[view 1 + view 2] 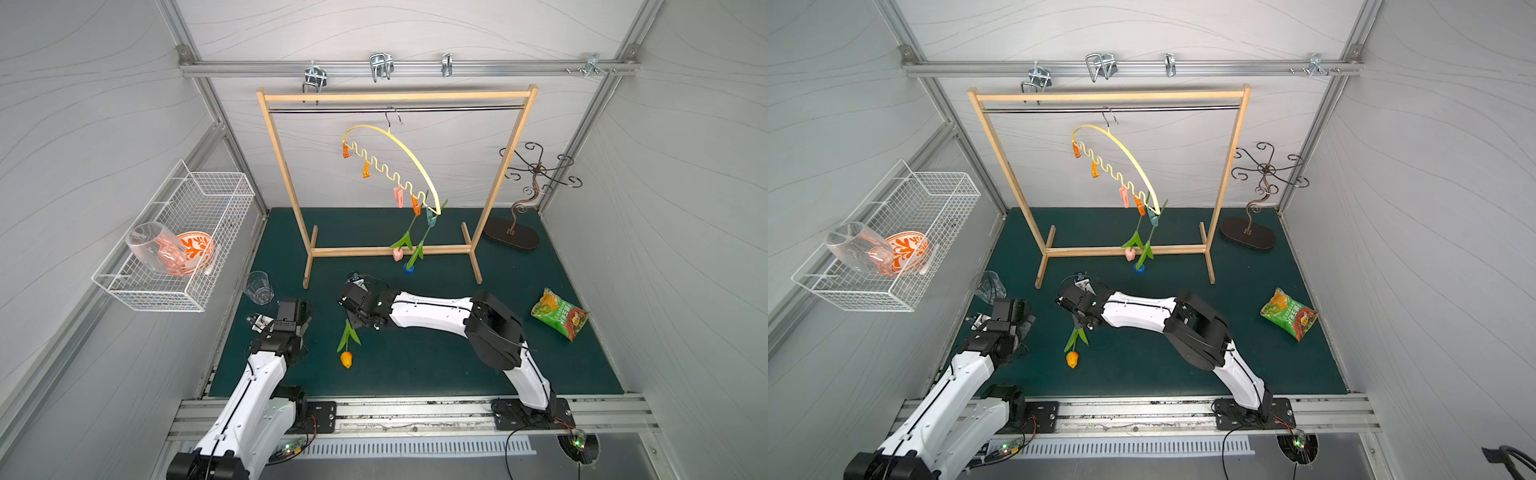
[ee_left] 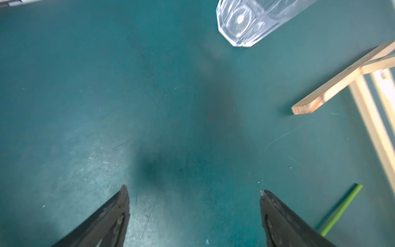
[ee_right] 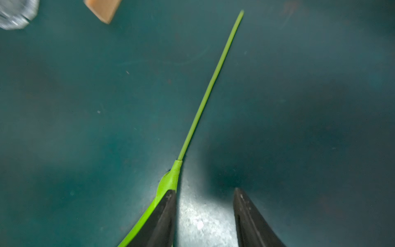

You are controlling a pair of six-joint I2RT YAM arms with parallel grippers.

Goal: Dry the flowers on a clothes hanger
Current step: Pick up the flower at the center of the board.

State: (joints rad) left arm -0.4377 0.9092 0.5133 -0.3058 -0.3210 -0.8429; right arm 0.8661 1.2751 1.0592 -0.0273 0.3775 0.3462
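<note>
Bright even overhead light, soft shadows, blurry wrist views

The mat [image 1: 415, 365] looks matt and scuffed, the rack [image 1: 286, 174] bare wood, the tumbler [image 1: 258, 286] clear glass, the tulip stem [image 3: 210, 85] smooth.

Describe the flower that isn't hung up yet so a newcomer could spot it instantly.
Find the wooden rack at the back of the green mat. In front of it, toward the robot, one tulip lies on the mat. Its head is orange-yellow, while the pink tulip and blue tulip hang head-down from the yellow hanger.
</note>
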